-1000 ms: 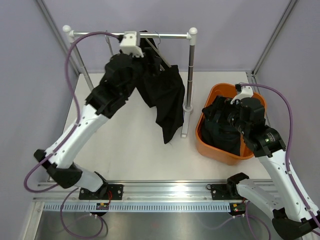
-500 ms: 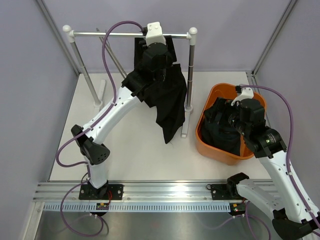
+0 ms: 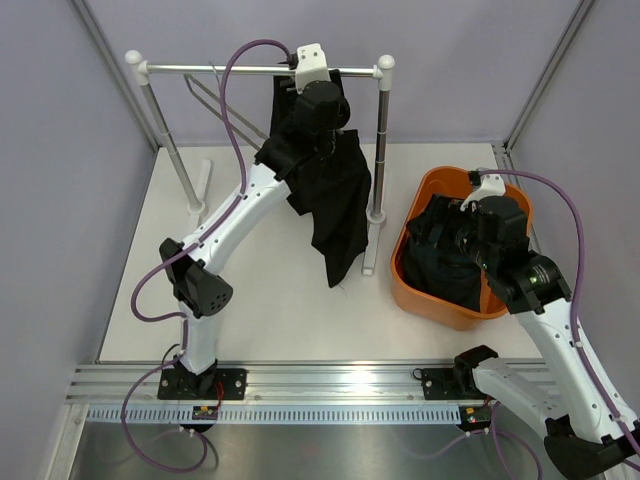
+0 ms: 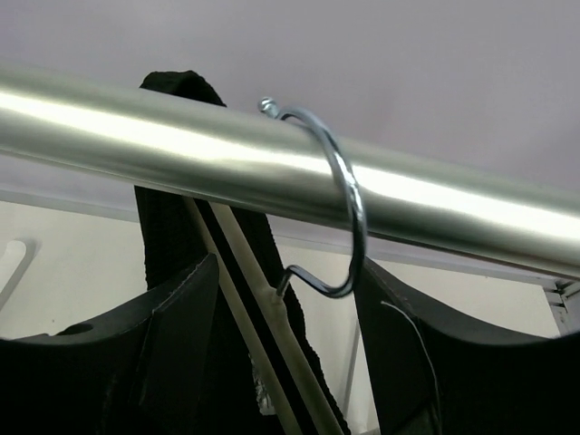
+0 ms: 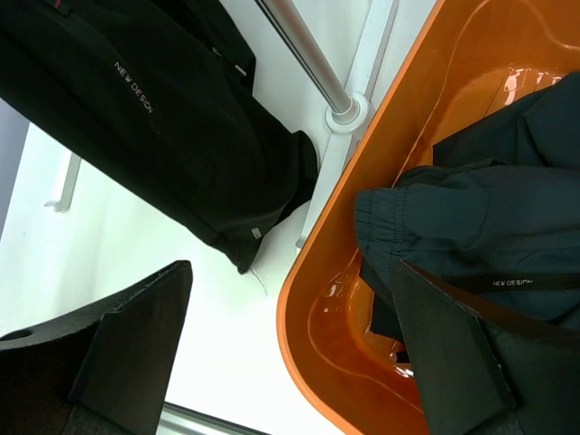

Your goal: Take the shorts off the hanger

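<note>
Your left gripper (image 4: 285, 267) has swung along the rail (image 4: 136, 136) to the hanger hook (image 4: 349, 195) near its right end; the right arm has not shifted. Its fingers stand spread, one on each side of the hook. The hanging shorts (image 3: 335, 200) droop below, by the far edge of the table (image 3: 250, 300). Your right gripper (image 5: 292, 267), spread wide, hovers over the orange basket (image 3: 420, 300) at the table's right edge, where the second shorts (image 3: 445, 255) lie.
</note>
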Tool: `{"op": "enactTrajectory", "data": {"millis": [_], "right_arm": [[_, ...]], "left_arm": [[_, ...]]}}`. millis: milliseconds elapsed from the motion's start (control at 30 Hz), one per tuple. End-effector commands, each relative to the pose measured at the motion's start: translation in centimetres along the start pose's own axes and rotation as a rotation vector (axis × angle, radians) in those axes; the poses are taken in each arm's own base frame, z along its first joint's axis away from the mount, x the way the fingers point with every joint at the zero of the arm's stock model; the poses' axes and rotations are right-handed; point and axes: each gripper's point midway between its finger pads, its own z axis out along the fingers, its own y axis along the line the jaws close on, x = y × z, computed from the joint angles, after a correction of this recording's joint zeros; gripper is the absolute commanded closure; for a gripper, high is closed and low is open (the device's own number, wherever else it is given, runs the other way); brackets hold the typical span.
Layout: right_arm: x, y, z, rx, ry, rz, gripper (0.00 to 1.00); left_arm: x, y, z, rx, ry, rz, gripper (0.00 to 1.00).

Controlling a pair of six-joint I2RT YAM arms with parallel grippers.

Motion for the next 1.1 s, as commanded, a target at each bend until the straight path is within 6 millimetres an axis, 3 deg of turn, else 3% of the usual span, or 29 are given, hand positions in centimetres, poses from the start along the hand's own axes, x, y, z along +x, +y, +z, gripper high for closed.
{"op": "enactTrajectory", "data": {"millis": [0, 133, 533, 800, 867, 1067], "right_arm": [[-0.2, 0.2, 0.1, -0.011, -0.005, -0.020, 0.00], [-0.1, 0.1, 0.1, -0.008, -0.005, -0.021, 0.01], [0.1, 0.1, 0.0, -0.011, -0.001, -0.015, 0.01], [0.3, 0.3, -0.1, -0.022, 0.004, -0.010, 0.00], [0.2, 0.2, 0.0, -0.020, 0.003, -0.009, 0.01], [0.1, 0.2, -0.1, -0.019, -0.003, -0.009, 0.00]], "left_arm": [[-2.4, 0.4, 0.3, -0.017, -0.055, -0.082, 0.38], [-1.8, 0.6, 1.0, -0.006, -0.036, -0.085, 0.42], [-0.8, 1.1, 1.9, 0.023, 0.010, -0.072, 0.68], [-1.2, 2.1, 1.3, 0.028, 0.025, -0.044, 0.89], [-1.5, 2.4, 1.2, 0.033, 0.027, -0.037, 0.99], [-3.5, 1.6, 0.0, 0.129, 0.012, 0.027, 1.00]]}}
